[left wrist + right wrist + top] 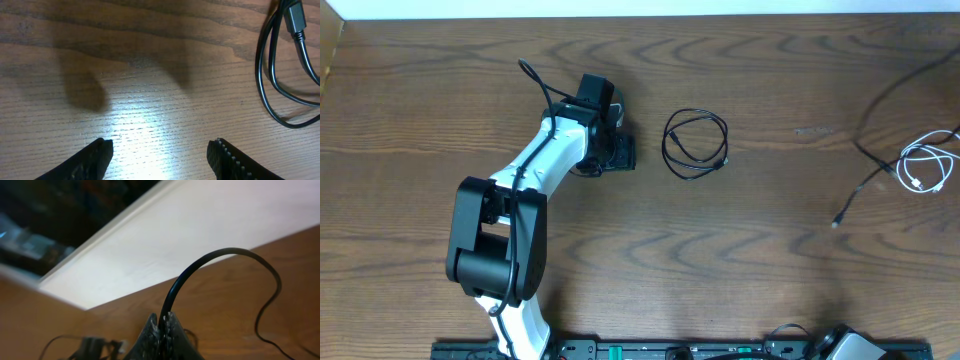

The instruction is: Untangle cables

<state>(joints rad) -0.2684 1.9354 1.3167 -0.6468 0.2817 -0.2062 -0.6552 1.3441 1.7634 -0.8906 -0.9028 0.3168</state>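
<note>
**Wood surface, cables spread apart**

Brown wood surface (770, 270) meets a pale wall (200, 230) at its far edge. The left arm (520, 200) hides most of the left gripper (160, 150), whose fingers are spread over bare wood. The coiled black cable (695, 145) lies just to its right. The right gripper (162, 330) pinches a long black cable (220, 255). That cable (865, 165) hangs over a white cable (925, 170) lying by the right edge.
</note>
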